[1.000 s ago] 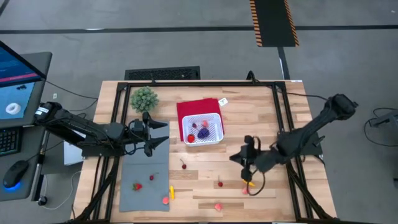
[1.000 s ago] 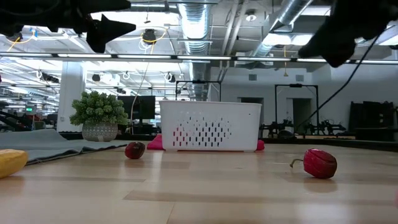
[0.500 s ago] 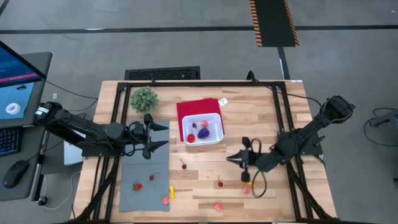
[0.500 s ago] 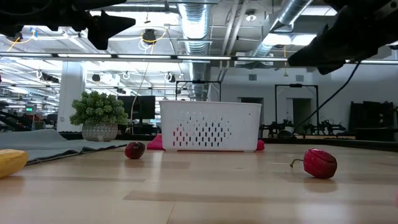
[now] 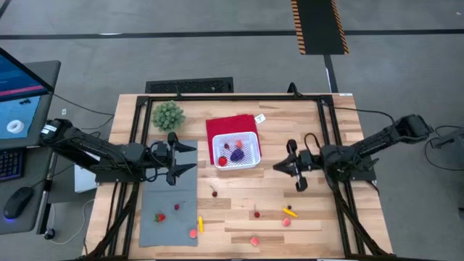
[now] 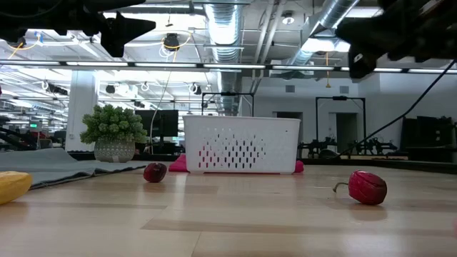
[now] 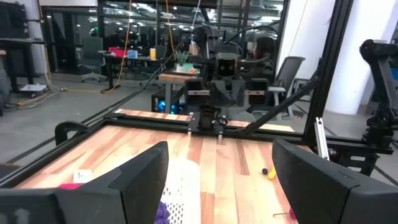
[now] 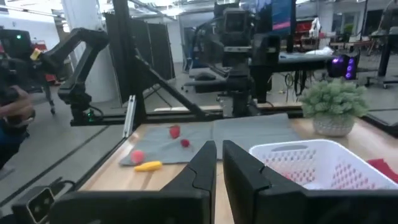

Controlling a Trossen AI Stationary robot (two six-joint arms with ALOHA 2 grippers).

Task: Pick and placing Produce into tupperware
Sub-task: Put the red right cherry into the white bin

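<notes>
The right gripper (image 5: 279,167), fingers nearly pressed together and empty, faces the white latticed plastic basket (image 5: 237,152) just ahead, while the left gripper (image 5: 190,156) waits spread.

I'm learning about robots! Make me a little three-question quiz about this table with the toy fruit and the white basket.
1. True or false: the purple toy lies inside the white basket.
2. What lies under the basket? A) a grey mat B) a red cloth C) bare wood
3. Which gripper has its jaws wide apart, the left gripper or the right gripper?

Key: 1 true. 2 B. 3 the left gripper; the right one's jaws are nearly closed, with nothing seen between them.
</notes>
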